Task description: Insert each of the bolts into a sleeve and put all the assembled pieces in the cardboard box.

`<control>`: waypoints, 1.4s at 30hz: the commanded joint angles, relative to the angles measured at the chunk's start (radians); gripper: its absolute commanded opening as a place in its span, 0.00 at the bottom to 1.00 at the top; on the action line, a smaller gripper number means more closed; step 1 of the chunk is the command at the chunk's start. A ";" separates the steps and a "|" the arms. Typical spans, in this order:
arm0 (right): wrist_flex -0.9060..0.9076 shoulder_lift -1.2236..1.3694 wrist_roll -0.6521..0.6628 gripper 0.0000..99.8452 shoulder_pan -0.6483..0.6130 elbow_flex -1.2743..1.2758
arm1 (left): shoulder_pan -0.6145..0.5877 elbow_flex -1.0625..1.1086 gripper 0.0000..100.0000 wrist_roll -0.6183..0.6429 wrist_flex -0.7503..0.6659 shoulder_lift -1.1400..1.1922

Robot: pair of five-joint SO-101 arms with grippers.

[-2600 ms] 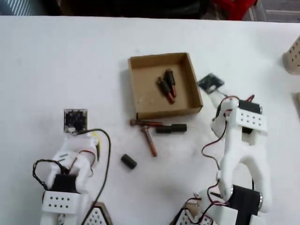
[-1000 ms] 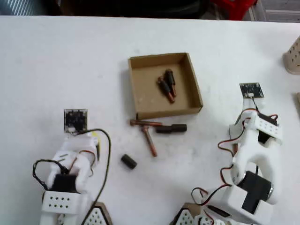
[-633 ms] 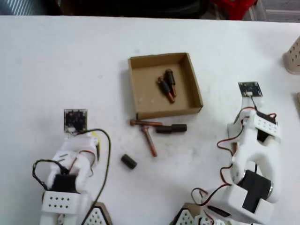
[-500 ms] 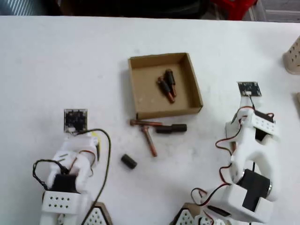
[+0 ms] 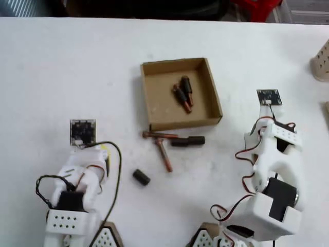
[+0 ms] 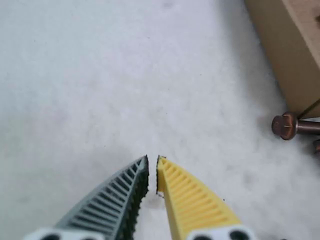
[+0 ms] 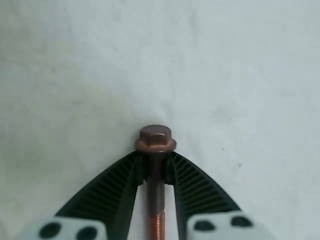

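In the high view, the cardboard box (image 5: 158, 100) stands in the middle of the white worktop (image 5: 77, 62). Two assembled pieces (image 5: 182, 93) lie inside it, touching one another. Just outside the near wall of the box lies a copper bolt (image 5: 160, 135), parallel to this wall. A second bolt (image 5: 164, 154) lies at an angle to it, and its head meets the first bolt's shank. Two black sleeves lie end to end just beside the copper bolt. A third sleeve (image 5: 141, 177) lies apart, nearer to the left arm (image 5: 77, 180). The right arm (image 5: 272, 164) is on the other side of the worktop, apart from the box.

In the left wrist view, the left gripper (image 6: 152, 167) hovers over bare worktop. Its grey and yellow fingers (image 6: 187, 200) are almost closed, with a thin slit between the tips and nothing in it. The box wall and the head of the copper bolt are at the edge.

In the right wrist view, the right gripper (image 7: 155, 161) has its black fingers (image 7: 197, 192) closed on the shank of a held bolt (image 7: 155, 138). The head sticks out just past the tips, above the worktop.
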 commanded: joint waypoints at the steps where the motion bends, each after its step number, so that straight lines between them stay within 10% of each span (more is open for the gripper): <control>1: -0.012 0.022 -0.002 0.04 -0.027 -0.038 | -0.008 -0.005 0.07 -0.009 0.006 -0.012; 17: -0.004 0.008 0.000 0.02 -0.027 -0.041 | -0.008 -0.005 0.07 -0.009 0.006 -0.012; 30: 0.389 -0.404 -0.040 0.02 -0.044 0.012 | -0.008 -0.021 0.06 -0.002 0.011 -0.012; 42: 0.249 -0.530 -0.206 0.02 -0.331 0.249 | -0.001 -0.155 0.06 0.077 0.173 -0.005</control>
